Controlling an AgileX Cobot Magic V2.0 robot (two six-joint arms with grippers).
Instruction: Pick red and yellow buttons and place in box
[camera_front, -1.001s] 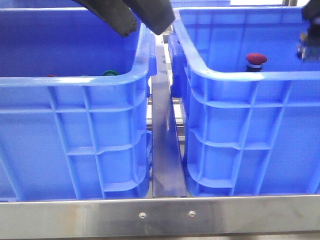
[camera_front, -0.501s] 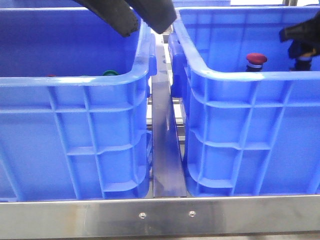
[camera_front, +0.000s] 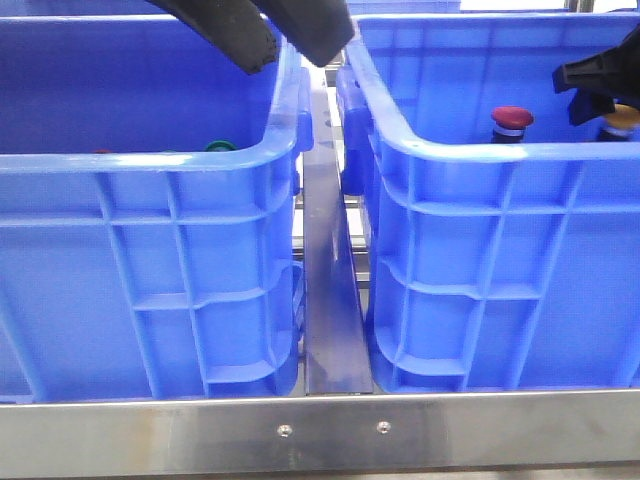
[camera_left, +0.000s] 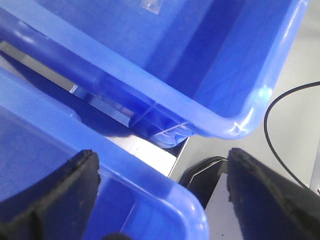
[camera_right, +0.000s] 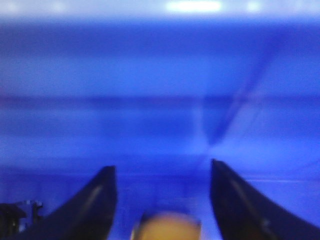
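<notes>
Both grippers, left gripper (camera_left: 160, 200) and right gripper (camera_right: 162, 210), have thick, matte black, tapered fingers.

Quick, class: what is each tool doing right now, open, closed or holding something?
Left tool: open, empty, above the gap between the two crates.
Right tool: open inside the right crate, yellow button between its fingers, not gripped.

Steel frame (camera_front: 330, 432) — two crates (camera_front: 150, 270) side-by-side.

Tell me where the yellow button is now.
In the front view, the yellow button is inside the right-hand crate, right of the red button, just under the right gripper.
</notes>
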